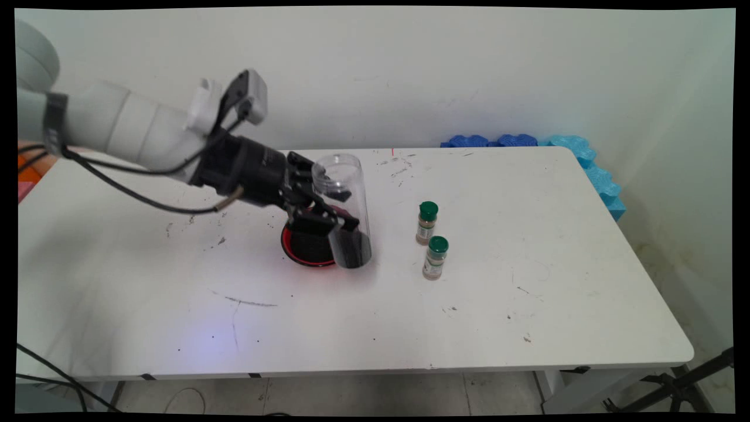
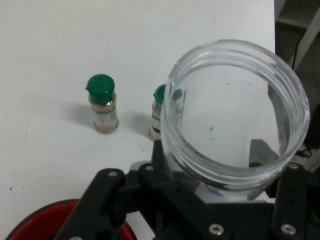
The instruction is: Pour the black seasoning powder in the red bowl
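Clear plastic jar (image 1: 345, 211): gripped round its side, tilted slightly, open mouth toward 11 o'clock in the main view; dark contents settled at the base; base just above the table, overlapping the bowl's right rim.
Black gripper (image 1: 328, 214): fingers closed against the jar's wall, one on each side; reaching in from 9 o'clock on the white arm (image 1: 129, 126).
Red bowl (image 1: 307, 246): black inside, on the table directly beneath the gripper.
Spice bottles: two, green-capped, upright, at 3 o'clock from the jar; farther bottle (image 1: 427, 223) and nearer bottle (image 1: 435, 258) close together, not touching.
White table (image 1: 527, 305): scuffed and marked.
Blue foam (image 1: 592, 167): along the table's far right corner.
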Robot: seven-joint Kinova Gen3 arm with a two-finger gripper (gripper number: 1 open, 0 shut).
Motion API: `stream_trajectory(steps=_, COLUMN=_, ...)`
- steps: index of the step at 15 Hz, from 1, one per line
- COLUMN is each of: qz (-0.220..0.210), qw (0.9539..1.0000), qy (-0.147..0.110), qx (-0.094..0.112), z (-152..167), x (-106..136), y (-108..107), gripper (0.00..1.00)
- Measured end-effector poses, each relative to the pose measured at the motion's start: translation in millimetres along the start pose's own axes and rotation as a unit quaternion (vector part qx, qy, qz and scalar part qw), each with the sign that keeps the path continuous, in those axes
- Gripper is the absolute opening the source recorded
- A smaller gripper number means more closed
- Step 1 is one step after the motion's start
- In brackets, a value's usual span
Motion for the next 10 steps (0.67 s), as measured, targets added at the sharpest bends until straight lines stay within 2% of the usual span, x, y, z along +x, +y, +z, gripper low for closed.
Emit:
stream_trajectory(steps=3, qz=-0.006, qw=0.9999, qy=0.002, qx=-0.011, z=-13, x=6, y=-6, gripper=0.00)
stream_trajectory(steps=6, qz=-0.010, qw=0.9998, qy=-0.007, qx=-0.015, z=-21, x=5, y=-11, gripper=0.00)
stream_trajectory(steps=10, qz=-0.060, qw=0.9978, qy=-0.013, qx=-0.024, z=-25, x=3, y=-18, gripper=0.00)
